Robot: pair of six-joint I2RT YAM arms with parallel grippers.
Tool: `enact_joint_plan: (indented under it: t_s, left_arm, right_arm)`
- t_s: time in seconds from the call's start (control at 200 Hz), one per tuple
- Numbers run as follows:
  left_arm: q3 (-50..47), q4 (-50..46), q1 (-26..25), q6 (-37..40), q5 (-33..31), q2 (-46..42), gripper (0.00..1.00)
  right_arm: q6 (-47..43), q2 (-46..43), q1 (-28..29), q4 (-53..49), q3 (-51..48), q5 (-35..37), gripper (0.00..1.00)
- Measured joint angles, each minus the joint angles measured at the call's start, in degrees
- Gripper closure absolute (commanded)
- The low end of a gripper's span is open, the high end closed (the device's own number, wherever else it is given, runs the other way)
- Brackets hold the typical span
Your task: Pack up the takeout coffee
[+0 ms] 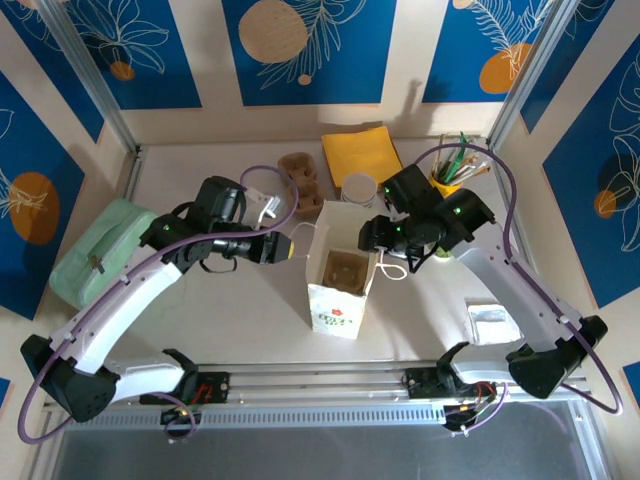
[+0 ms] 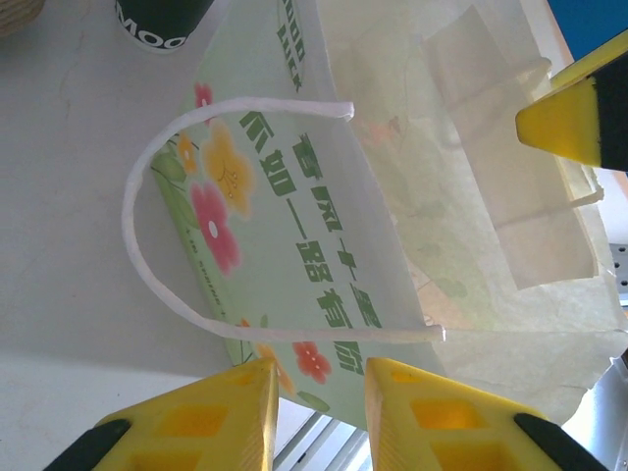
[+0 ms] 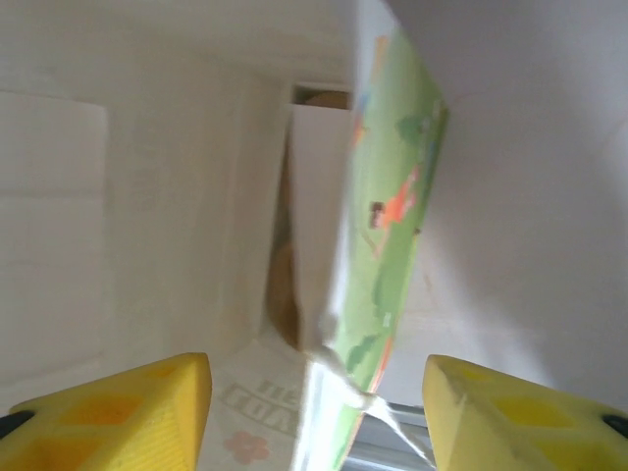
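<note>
One takeout coffee (image 1: 358, 188) is being seen upright on the table (image 1: 200, 320), just beyond the far rim of the white paper bag (image 1: 335, 310) and apart from it. From above it is showing as a small round cup with a white rim and a pale top. In the left wrist view its dark green side with white lettering is being cut off at the upper edge.

The cup is being hemmed in closely. The brown cardboard cup carrier (image 1: 300, 185) is lying on its left, a flat yellow paper packet (image 1: 360, 155) is just behind it, and the right arm's wrist is just beside it on the right. The bag's mouth is being held open upward, with a brown cardboard piece (image 1: 345, 268) showing at the bottom inside.

The left gripper (image 2: 322, 368) is being kept at the bag's left side with its jaws narrowly apart. The bag's edge is just clear of them, and nothing is being pinched. The right gripper (image 3: 316, 363) is being held wide apart astride the bag's right wall, gripping nothing.
</note>
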Motion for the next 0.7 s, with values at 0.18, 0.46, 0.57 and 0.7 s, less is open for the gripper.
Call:
enact_joint_plan:
  t_s: [0.18,0.46,0.57,0.7]
  left_arm:
    - [-1.2,0.1,0.0,-0.1,-0.5,-0.1,0.7]
    - [-1.4,0.1,0.0,-0.1,-0.9,-0.5,0.69]
    - [-1.4,0.1,0.0,-0.1,-1.4,-1.4,0.69]
    - [-1.4,0.2,0.0,-0.1,-2.6,-3.3,0.69]
  right_arm:
    - [0.5,1.4,0.0,1.9,-0.1,-1.1,0.55]
    - [0.8,2.7,0.0,2.8,-0.6,-0.8,0.78]
    - [0.1,3.0,1.0,3.7,-0.6,-0.7,0.88]
    - [-1.3,3.0,4.4,5.7,-0.6,-0.7,0.99]
